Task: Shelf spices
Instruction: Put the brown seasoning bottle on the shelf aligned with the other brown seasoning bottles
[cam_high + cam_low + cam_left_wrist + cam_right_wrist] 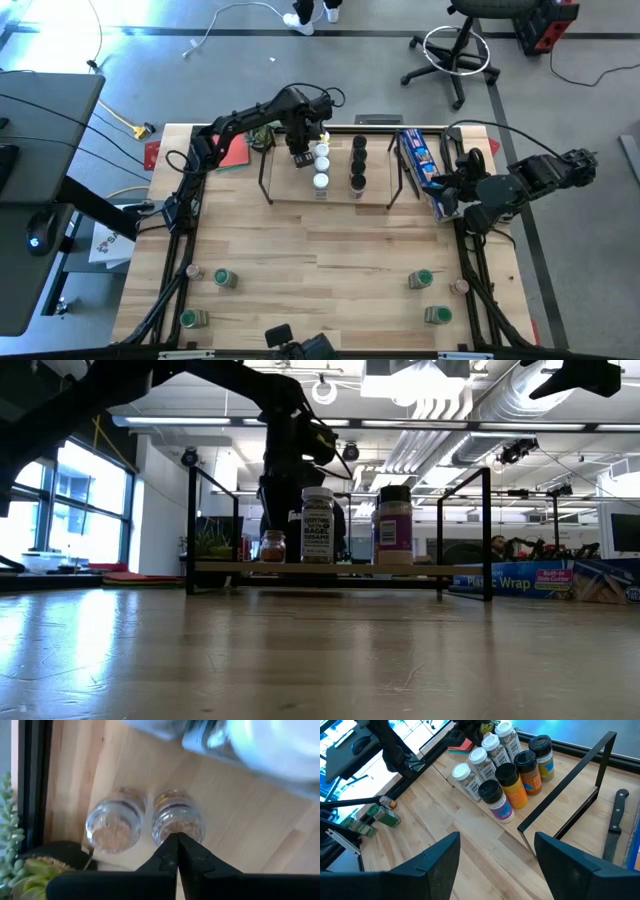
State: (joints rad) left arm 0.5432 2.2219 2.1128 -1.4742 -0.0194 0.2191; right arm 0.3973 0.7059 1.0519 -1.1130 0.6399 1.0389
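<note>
- The shelf [330,190], a light-wood rack in a thin black wire frame, sits at the upper middle of the high view, toward the far edge of the wooden table [320,260].
- On the shelf stand two rows of spice jars: a white-lidded row [321,165] on the left and a black-lidded row [358,165] just beside it on the right.
- In the right wrist view the white-lidded jars [485,752] and the black-lidded jars [515,777] stand upright, side by side in separate rows.
- The left gripper [300,148] hovers over the upper left part of the shelf, next to the white-lidded row.
- In the left wrist view its fingertips [176,851] meet in a point, together with nothing between them, above two small clear jars [145,820] seen from above; these look brownish inside, though the view is blurred.
- The right gripper [495,862] waits at the right of the high view, its fingers spread wide apart and empty.
- A long blue box [420,165] lies just right of the shelf.
- Green-lidded jars lie at the lower left [225,279] and lower right [421,279] of the high view, well apart from the shelf.
</note>
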